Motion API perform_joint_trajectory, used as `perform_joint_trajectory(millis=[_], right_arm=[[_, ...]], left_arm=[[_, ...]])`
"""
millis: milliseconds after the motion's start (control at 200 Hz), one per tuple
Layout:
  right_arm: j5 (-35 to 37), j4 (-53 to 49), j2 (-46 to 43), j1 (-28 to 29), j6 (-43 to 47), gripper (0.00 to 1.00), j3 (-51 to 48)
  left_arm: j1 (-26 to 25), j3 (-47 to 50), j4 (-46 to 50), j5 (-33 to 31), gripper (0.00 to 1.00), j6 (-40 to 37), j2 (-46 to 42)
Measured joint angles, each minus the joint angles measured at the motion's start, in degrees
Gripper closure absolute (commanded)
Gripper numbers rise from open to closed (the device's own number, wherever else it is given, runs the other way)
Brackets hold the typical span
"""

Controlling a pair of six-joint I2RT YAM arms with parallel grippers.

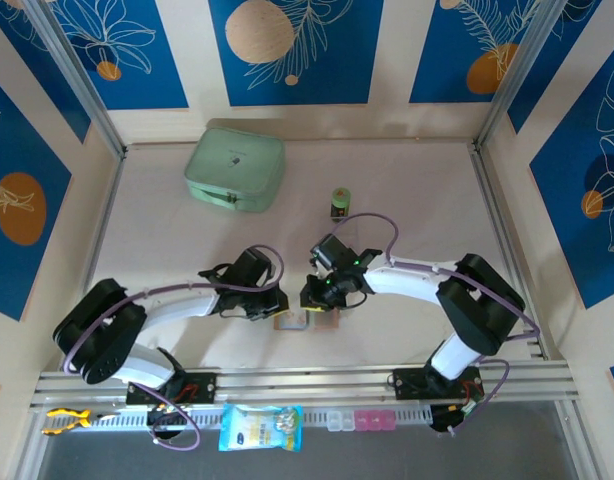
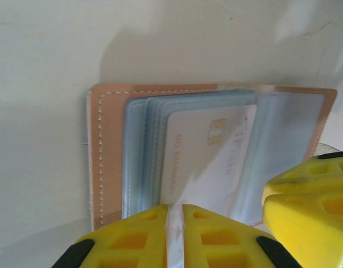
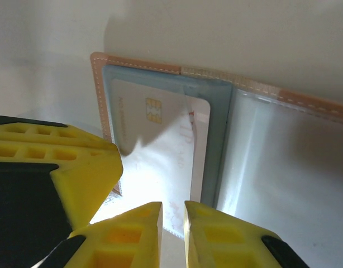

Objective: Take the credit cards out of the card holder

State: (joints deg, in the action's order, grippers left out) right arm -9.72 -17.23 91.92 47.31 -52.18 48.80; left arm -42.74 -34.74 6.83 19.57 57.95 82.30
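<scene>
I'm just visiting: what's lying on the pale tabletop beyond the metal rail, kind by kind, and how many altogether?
Mint-green case: 1
Green-and-black cylinder: 1
Card holder, lying open: 1
Credit card showing in it: 1
Total: 4

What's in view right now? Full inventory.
card holder: 1, pinkish-brown with pale blue sleeves, open, between the tools
credit card: 1 seen, pale, gold chip, in a sleeve
case: 1, mint green, far left
cylinder: 1, green and black, far centre
packet: 1, blue, front rail
small boxes: 2, clear and pink, front rail
yellow object: 1, front rail, left end
table: 1, pale
left tool: yellow fingers, shut on the credit card's edge
right tool: yellow fingers, closed on the card holder's thin pale edge
</scene>
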Motion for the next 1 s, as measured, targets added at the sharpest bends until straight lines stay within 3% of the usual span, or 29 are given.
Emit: perform_joint_trajectory(millis=[1000], right_arm=[[0.59, 0.17, 3.13, 0.37, 0.55, 0.81, 0.63]], left_arm=[[0.00, -0.02, 0.04, -0.11, 0.88, 0.00, 0.70]])
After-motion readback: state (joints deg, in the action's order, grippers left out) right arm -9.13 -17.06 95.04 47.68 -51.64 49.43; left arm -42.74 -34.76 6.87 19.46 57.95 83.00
